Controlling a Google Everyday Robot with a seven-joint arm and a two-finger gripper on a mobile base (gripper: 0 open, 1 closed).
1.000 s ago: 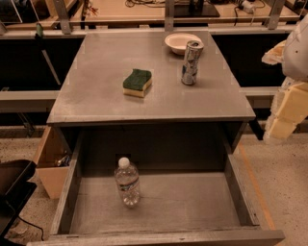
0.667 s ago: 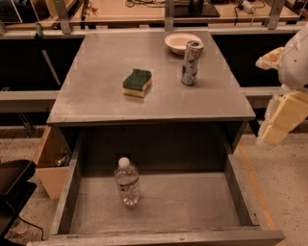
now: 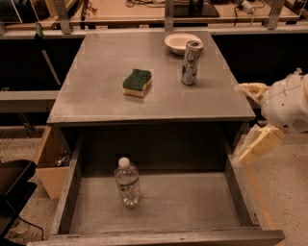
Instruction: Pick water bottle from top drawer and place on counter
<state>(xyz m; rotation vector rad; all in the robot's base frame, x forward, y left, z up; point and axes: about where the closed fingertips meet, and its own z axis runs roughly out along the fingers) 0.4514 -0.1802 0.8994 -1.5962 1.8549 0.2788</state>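
The water bottle [image 3: 127, 183], clear with a white cap, is on the floor of the open top drawer [image 3: 192, 202], left of its middle, cap pointing up. The grey counter [image 3: 96, 91] lies above and behind the drawer. My gripper [image 3: 254, 117] is at the right edge of the view, just outside the drawer's right wall and higher than the counter's front right corner. Its two tan fingers [image 3: 260, 144] are spread apart and hold nothing. It is well away from the bottle.
On the counter are a green and yellow sponge [image 3: 137, 82], a silver drink can [image 3: 191, 62] and a white bowl [image 3: 182, 43] behind the can. A tan wooden box [image 3: 50, 166] stands left of the drawer. A wooden workbench with cables [image 3: 144, 9] runs along the back.
My gripper has moved left and a little down, closer to the drawer's right wall. The bottle and the things on the counter have not moved.
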